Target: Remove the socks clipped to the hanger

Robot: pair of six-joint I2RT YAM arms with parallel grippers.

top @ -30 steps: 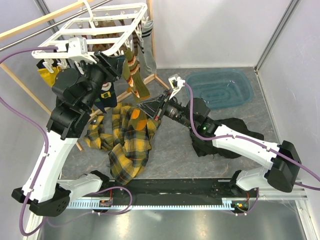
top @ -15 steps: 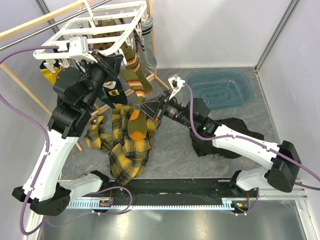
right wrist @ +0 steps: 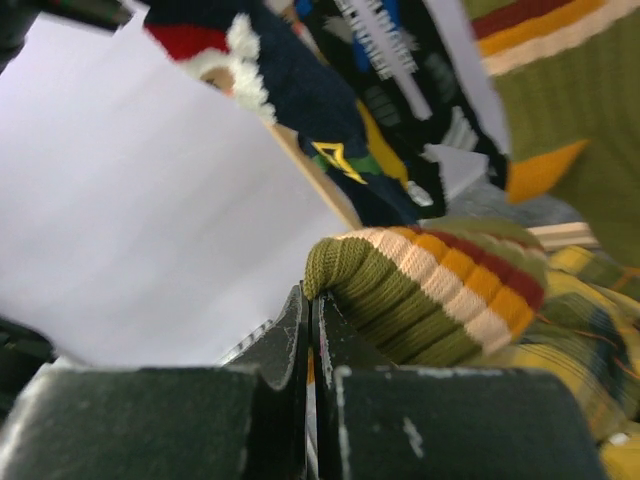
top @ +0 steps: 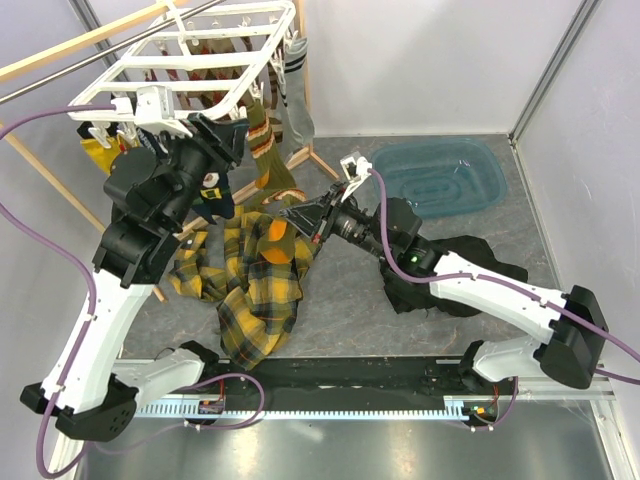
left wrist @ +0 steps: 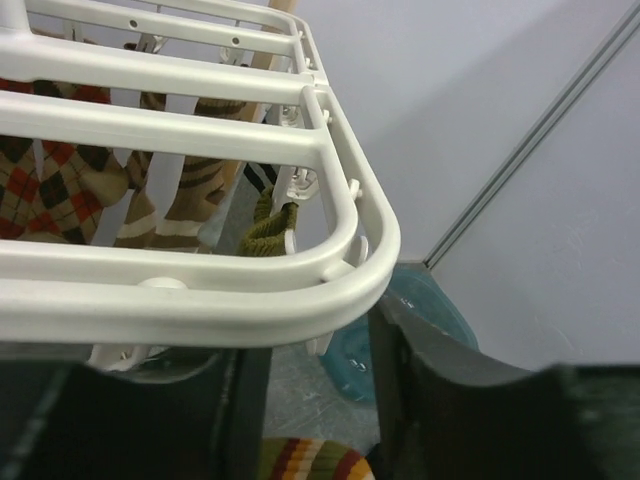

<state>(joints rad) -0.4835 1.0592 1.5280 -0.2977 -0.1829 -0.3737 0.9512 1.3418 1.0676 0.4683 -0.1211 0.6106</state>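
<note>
The white grid hanger [top: 200, 60] hangs at the back left, with several socks clipped under it: a brown argyle one [left wrist: 50, 180], an olive cuff [left wrist: 268, 225] in a corner clip, and a grey striped one [top: 295, 90]. My left gripper [top: 225, 135] sits just under the hanger's rounded corner [left wrist: 330, 285]. It is open, with bare floor showing between its fingers [left wrist: 420, 400]. My right gripper [top: 303, 215] is shut on the cuff of an olive-orange striped sock [right wrist: 420, 290]. That sock lies low over the plaid cloth.
A yellow plaid cloth [top: 255, 290] lies on the floor below the hanger. A black garment [top: 450, 275] lies under the right arm. A blue basin [top: 440, 175] stands at the back right. A wooden rack [top: 60, 50] with a metal rail carries the hanger.
My left gripper closed at the hanger's corner and opened again. The striped sock in my right gripper has stayed low over the plaid cloth. The hanger shifted slightly.
</note>
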